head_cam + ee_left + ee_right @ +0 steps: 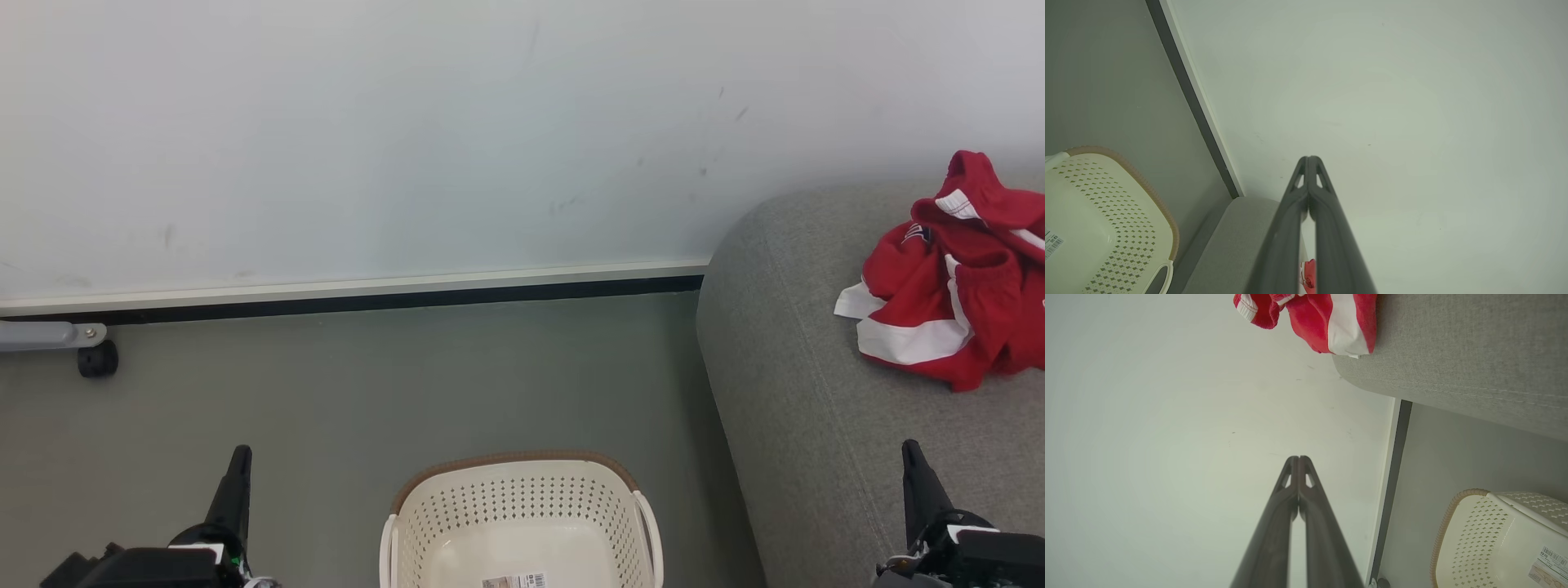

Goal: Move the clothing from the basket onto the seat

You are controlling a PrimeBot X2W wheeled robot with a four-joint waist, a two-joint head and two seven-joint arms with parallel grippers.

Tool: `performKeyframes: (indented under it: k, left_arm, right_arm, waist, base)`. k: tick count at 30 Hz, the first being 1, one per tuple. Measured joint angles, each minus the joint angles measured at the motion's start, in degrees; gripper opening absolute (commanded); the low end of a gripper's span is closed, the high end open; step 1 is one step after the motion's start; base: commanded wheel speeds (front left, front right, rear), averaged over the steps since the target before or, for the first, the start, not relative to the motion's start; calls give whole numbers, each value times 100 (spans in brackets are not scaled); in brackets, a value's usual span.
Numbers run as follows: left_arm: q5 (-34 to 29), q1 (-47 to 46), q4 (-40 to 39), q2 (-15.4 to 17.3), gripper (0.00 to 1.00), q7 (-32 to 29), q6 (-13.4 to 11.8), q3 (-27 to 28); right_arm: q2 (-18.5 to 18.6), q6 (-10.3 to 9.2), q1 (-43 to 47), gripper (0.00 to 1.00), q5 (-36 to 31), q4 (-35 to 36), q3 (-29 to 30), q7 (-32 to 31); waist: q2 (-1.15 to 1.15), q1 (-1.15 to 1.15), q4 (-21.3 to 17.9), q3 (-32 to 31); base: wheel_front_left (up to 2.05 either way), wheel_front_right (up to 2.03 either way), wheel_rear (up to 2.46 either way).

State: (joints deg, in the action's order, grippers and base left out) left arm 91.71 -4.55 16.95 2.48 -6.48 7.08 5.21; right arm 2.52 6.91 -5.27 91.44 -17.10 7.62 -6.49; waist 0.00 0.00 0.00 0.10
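Pale wall (pixel 408 122) and grey-green floor (pixel 326 384) make the backdrop, joined by a white skirting board (pixel 351 286) with a dark strip beneath. On the floor stands the basket (pixel 514 459), cream, perforated and brown-rimmed; everything else is placed from it. What shows of its inside is bare apart from a printed label (pixel 514 581) on the bottom. No fabric is visible in it, though its near part is cut off in the head view. Just right of the basket rises the seat (pixel 800 408), a big grey sofa with a rounded corner. The clothing (pixel 947 294) lies on that seat, well to the basket's right and farther back: a crumpled red heap with white panels and a small dark logo, its right side running out of view.

The left claw (pixel 239 457) hangs to the basket's left, over the floor, its two dark fingers (pixel 1286 228) pressed together and gripping nothing. The right claw (pixel 914 457) hangs to the basket's right, over the seat's front part, likewise pinched closed and empty, well apart from the red heap.

Judged from this, the transfer looks finished or nearly so: garments on the sofa, basket seemingly emptied. At most, the hidden near part of the basket may hold a last piece to check.
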Motion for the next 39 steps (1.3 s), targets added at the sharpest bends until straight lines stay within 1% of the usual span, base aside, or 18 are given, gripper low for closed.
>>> performKeyframes:
  k: [39]
  left_arm:
    - [0, 0, -2, 0, 0, 0, 0, 0]
  right_arm:
    - [0, 15, 0, 0, 0, 2, -1, 0]
  waist:
    - [0, 0, 0, 1]
  base:
    - [0, 0, 0]
